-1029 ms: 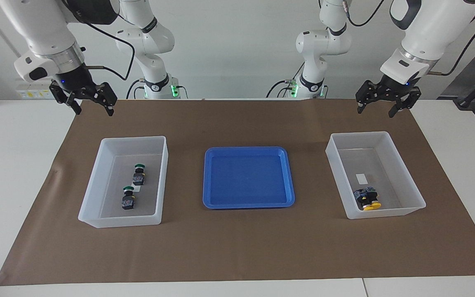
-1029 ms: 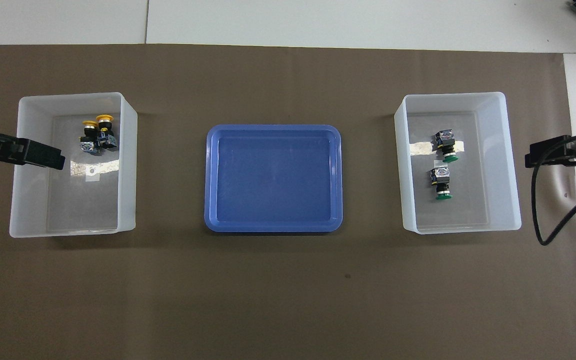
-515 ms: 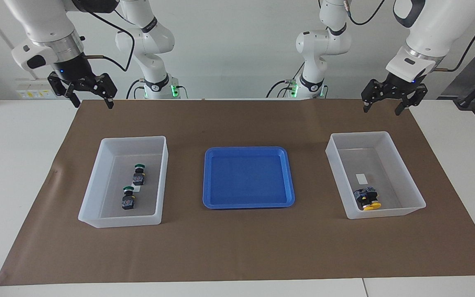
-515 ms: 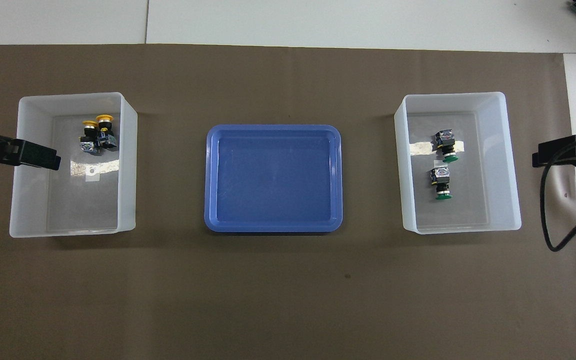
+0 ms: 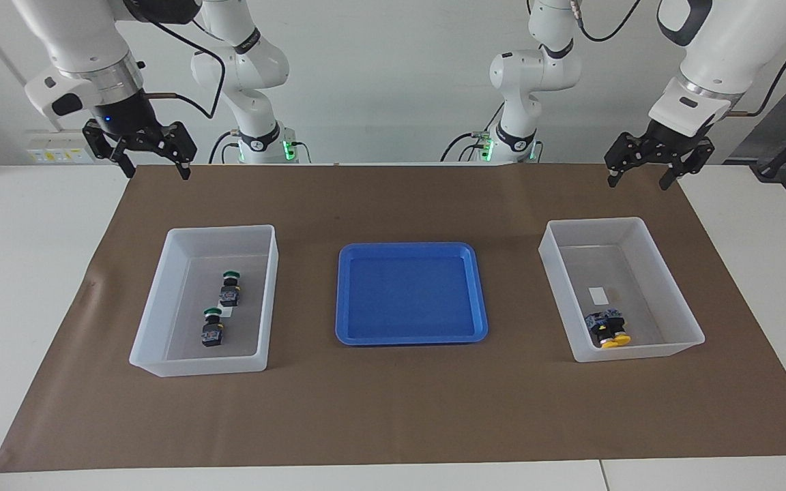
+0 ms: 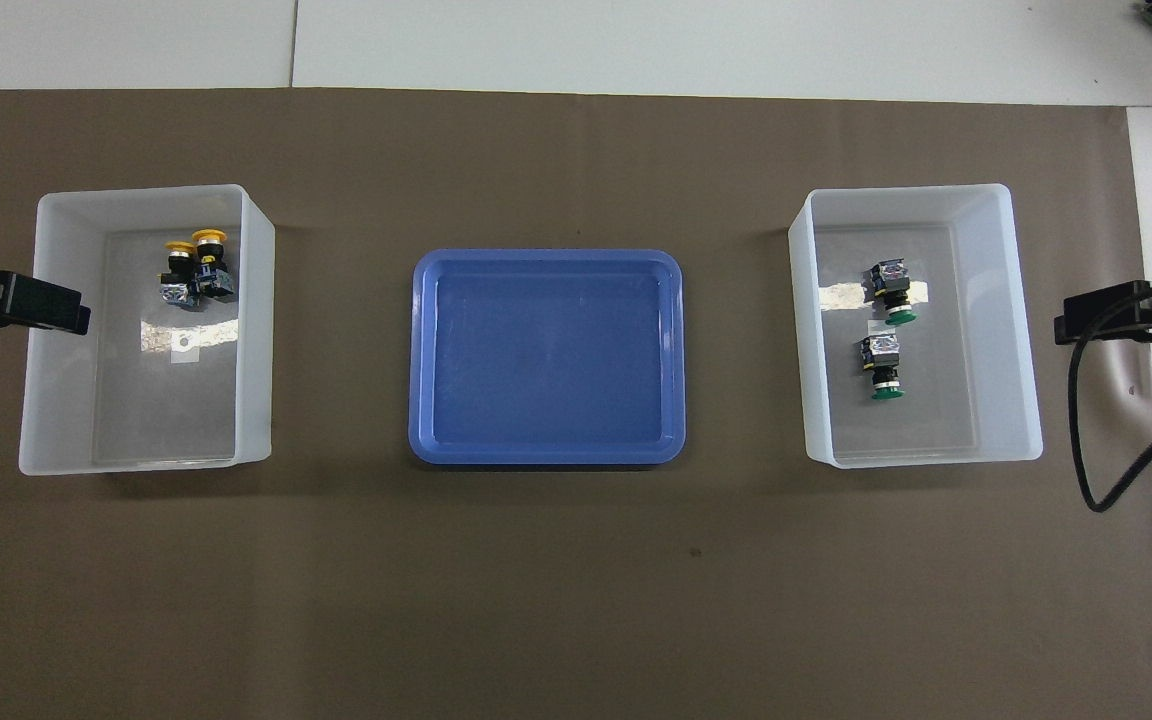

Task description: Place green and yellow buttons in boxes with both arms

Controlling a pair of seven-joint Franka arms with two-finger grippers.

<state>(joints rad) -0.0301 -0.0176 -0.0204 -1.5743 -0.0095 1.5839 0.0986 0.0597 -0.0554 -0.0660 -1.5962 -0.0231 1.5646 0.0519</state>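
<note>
A: Both black two-finger grippers hang raised, left gripper [image 5: 641, 175] and right gripper [image 5: 152, 162], jaws spread, empty, over the two white bins.

B: Buttons?

A: Two yellow-capped buttons [image 5: 608, 328] lie in one translucent white bin [image 5: 673, 300], pressed together, bodies hard to separate; two green-capped buttons [image 5: 221, 308] in the other bin [image 5: 154, 320].

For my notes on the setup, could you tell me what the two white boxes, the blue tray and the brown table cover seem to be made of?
Boxes: probably translucent plastic, milky walls letting the brown show through, glossy floors.
Tray: likely moulded plastic, smooth blue with a soft sheen and rounded corners.
Table cover: looks like matte brown paper, flat with faint creases; thin fabric is possible.
</note>
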